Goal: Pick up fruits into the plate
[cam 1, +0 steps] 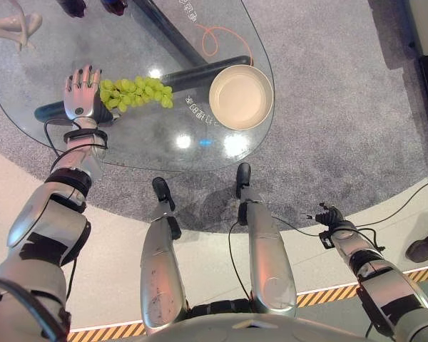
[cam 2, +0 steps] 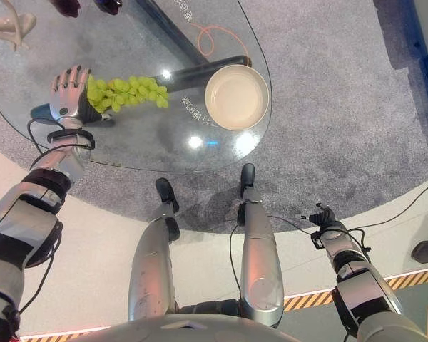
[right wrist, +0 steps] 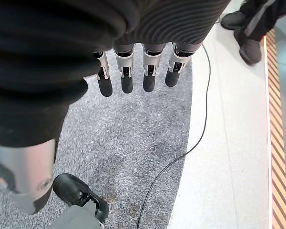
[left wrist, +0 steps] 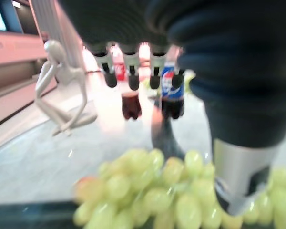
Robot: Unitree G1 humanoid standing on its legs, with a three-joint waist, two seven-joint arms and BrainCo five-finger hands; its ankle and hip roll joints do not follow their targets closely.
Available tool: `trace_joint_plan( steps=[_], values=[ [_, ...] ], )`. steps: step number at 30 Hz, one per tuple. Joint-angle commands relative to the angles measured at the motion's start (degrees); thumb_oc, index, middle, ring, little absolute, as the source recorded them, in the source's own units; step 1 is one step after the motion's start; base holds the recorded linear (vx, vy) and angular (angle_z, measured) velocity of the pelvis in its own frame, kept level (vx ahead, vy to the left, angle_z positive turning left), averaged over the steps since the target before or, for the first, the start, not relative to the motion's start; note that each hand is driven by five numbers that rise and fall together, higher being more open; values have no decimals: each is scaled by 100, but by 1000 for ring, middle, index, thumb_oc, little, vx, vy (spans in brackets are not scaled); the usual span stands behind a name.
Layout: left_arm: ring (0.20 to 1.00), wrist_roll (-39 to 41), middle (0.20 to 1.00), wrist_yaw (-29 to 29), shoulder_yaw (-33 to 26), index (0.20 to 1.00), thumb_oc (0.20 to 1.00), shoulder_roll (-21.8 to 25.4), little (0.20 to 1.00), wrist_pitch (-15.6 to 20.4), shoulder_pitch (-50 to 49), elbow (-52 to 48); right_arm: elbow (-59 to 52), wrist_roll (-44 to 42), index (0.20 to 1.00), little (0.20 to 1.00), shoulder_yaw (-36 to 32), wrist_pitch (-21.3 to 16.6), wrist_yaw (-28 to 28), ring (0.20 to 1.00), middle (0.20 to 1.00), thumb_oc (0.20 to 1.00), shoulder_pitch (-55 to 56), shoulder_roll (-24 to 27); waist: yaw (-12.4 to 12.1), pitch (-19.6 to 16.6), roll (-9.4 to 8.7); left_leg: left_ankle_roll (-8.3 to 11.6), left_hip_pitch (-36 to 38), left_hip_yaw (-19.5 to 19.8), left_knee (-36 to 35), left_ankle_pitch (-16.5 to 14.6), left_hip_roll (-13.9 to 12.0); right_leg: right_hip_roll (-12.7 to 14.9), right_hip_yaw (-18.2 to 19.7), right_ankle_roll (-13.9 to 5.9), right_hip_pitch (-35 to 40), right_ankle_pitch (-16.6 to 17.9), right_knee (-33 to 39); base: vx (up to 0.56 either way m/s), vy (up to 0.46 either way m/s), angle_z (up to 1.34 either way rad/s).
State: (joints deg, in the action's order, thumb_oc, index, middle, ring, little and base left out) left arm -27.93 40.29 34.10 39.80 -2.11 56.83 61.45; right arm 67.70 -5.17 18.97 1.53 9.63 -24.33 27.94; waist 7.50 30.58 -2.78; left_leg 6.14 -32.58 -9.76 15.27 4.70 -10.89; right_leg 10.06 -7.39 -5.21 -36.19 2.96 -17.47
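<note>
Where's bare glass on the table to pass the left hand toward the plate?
Bare glass runs along the near edge of the table, below the grapes and the empty plate. Crowded: the left hand sits against the grapes' left end; the figurine occupies the far left corner.

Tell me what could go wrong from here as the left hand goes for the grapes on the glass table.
1. The left hand is open at one end of the green grape bunch; a grip there may let the far end droop or shed grapes when lifted.
2. The plate sits near the glass table's edge; a sweeping arm could nudge it off.
3. The white figurine stands close by and could be knocked.
</note>
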Motion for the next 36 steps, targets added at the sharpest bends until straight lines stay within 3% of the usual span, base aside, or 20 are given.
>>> trace_joint_plan(
  steps=[1, 6, 14, 18, 21, 24, 30, 31, 32, 36],
  values=[
    [1000, 150, 1000, 561, -207, 1000, 1000, 245, 1000, 46, 297, 99, -251, -195, 1000, 1000, 157, -22, 103, 1000, 1000, 1000, 527, 84, 35, -79, -253, -168, -418, -108, 831, -847, 401, -438, -23, 109, -137, -508, -505, 0, 0, 0],
    [1000, 222, 1000, 554, -182, 1000, 1000, 263, 1000, 19, 532, 215, -291, -216, 1000, 1000, 210, -67, 102, 1000, 1000, 1000, 628, 56, 100, -79, -292, -157, -507, -142, 894, -864, 363, -439, -20, 109, -218, -491, -520, 0, 0, 0],
    [1000, 161, 1000, 79, 50, 1000, 1000, 229, 1000, -337, 877, 732, -480, -338, 1000, 1000, 231, -152, 278, 1000, 1000, 1000, 676, 109, 265, -79, -352, -148, -770, -140, 1027, -905, 343, -483, 79, 110, -473, -430, -530, 8, 5, -1],
    [1000, 71, 1000, -360, 165, 1000, 1000, 237, 1000, -529, 903, 918, -633, -448, 1000, 1000, 187, -192, 409, 1000, 1000, 1000, 643, 182, 308, -79, -363, -152, -891, -133, 1021, -885, 366, -521, 109, 112, -608, -384, -505, 7, 4, -1],
    [1000, 143, 1000, -1196, 363, 1000, 1000, 202, 1000, -898, 890, 1061, -813, -418, 1000, 1000, 162, -118, 445, 1000, 1000, 1000, 614, 250, 345, -79, -350, -146, -988, -112, 1019, -859, 385, -531, 134, 106, -708, -348, -491, 4, 10, -1],
    [1000, 28, 1000, -1408, 439, 1000, 1000, 167, 1000, -864, 825, 1175, -978, -389, 1000, 1000, 162, -27, 472, 1000, 1000, 1000, 612, 289, 373, -79, -342, -145, -1041, -108, 998, -831, 382, -535, 151, 102, -773, -330, -484, 4, 11, -1],
    [1000, -92, 1000, -2423, 759, 1000, 1000, 119, 1000, -1095, 803, 1315, -1208, -448, 1000, 1000, 115, -73, 533, 1000, 1000, 1000, 517, 447, 423, -79, -293, -136, -1258, -132, 1028, -807, 380, -502, 141, 86, -1005, -265, -467, 4, 11, -3],
    [1000, -151, 1000, -2531, 786, 1000, 1000, 118, 1000, -1169, 770, 1310, -1274, -463, 1000, 1000, 95, -60, 534, 1000, 1000, 1000, 506, 472, 426, -79, -290, -136, -1278, -129, 1030, -807, 380, -495, 140, 82, -1025, -256, -462, 76, 22, -4],
    [1000, -175, 1000, -2578, 799, 1000, 1000, 101, 1000, -1224, 680, 1322, -1317, -493, 1000, 1000, 96, -72, 541, 1000, 1000, 1000, 522, 497, 407, -79, -270, -90, -1196, -74, 1110, -1018, 363, -515, 149, 36, -943, -440, -543, 73, 20, -5],
    [1000, -426, 1000, -2588, 810, 1000, 1000, 110, 1000, -1454, 601, 1394, -1515, -671, 1000, 1000, 65, -127, 568, 1000, 1000, 1000, 488, 573, 413, -79, -295, -71, -1278, -61, 1160, -1014, 345, -506, 132, 36, -999, -411, -534, 18, 4, -1]
  ],
)
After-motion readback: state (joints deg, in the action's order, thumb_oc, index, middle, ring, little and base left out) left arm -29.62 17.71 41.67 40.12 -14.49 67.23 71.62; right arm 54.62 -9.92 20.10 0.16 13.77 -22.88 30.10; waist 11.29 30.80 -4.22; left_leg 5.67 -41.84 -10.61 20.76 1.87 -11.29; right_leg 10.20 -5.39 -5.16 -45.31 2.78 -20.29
